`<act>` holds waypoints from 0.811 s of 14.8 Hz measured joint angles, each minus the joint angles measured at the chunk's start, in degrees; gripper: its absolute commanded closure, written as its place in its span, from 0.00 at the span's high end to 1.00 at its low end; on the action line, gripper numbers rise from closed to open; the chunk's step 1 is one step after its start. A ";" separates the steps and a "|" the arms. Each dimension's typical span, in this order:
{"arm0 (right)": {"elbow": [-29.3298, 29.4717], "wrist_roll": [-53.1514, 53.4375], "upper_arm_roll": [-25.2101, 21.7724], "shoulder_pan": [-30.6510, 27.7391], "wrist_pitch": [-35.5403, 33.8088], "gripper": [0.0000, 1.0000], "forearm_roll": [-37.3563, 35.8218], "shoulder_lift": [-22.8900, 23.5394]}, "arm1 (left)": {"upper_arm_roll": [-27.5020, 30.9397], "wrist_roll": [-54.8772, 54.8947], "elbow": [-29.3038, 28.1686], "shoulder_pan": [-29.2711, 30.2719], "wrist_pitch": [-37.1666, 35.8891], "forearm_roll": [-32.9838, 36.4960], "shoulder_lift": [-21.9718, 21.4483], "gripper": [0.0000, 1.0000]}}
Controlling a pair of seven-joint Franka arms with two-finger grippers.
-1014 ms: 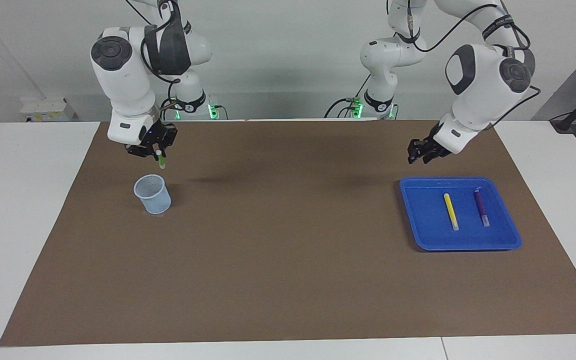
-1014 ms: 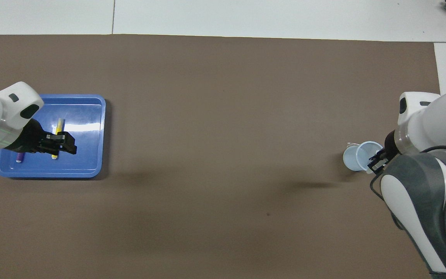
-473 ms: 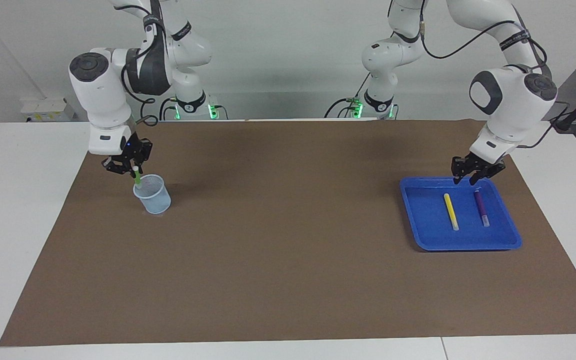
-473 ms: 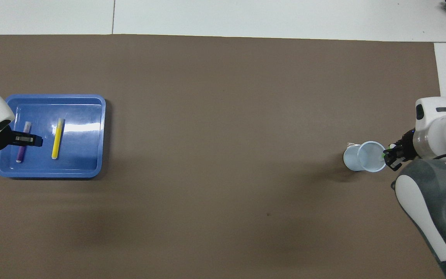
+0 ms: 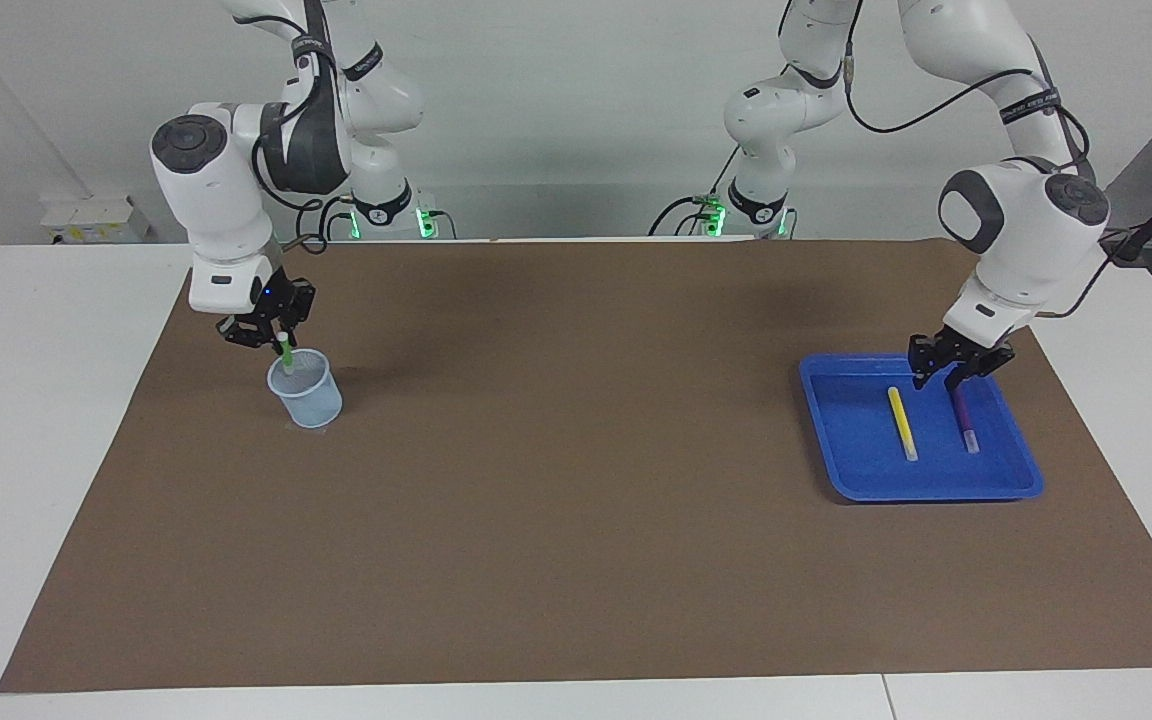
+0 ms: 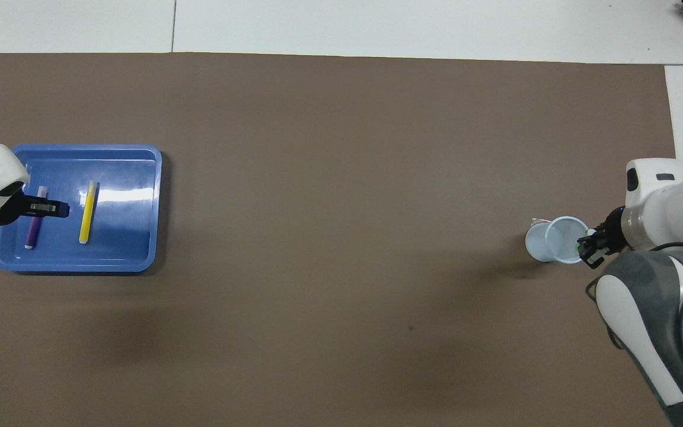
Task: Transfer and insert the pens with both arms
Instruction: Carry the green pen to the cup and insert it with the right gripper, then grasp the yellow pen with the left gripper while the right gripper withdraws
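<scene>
Pens: three are counted.
Green pen (image 5: 286, 356): clenched upright by the right gripper (image 5: 276, 341) fingers, its lower end in the cup (image 5: 306, 390).
Yellow pen (image 5: 901, 423), purple pen (image 5: 963, 416): laid in the blue tray (image 5: 1021, 478), under the left gripper (image 5: 948, 376), whose fingers are parted.
Counter (image 5: 576, 480): brown mat left bare between cup and tray.

Bare brown mat (image 5: 576, 480) lies open between the cup (image 5: 306, 390) and blue tray (image 5: 841, 470), nothing standing between
</scene>
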 measured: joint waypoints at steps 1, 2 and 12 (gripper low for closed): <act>-0.07 0.54 0.01 0.07 0.07 0.16 0.39 -0.08 | -0.03 0.00 -0.01 0.00 0.92 0.01 0.75 0.52; -0.10 0.91 0.03 0.10 0.16 0.36 0.49 -0.09 | -0.10 0.00 -0.02 0.00 1.97 0.01 1.59 0.53; 2.55 1.50 0.57 3.96 1.53 0.74 3.46 -0.03 | -0.55 -0.55 -0.03 -0.14 8.91 0.03 6.85 0.53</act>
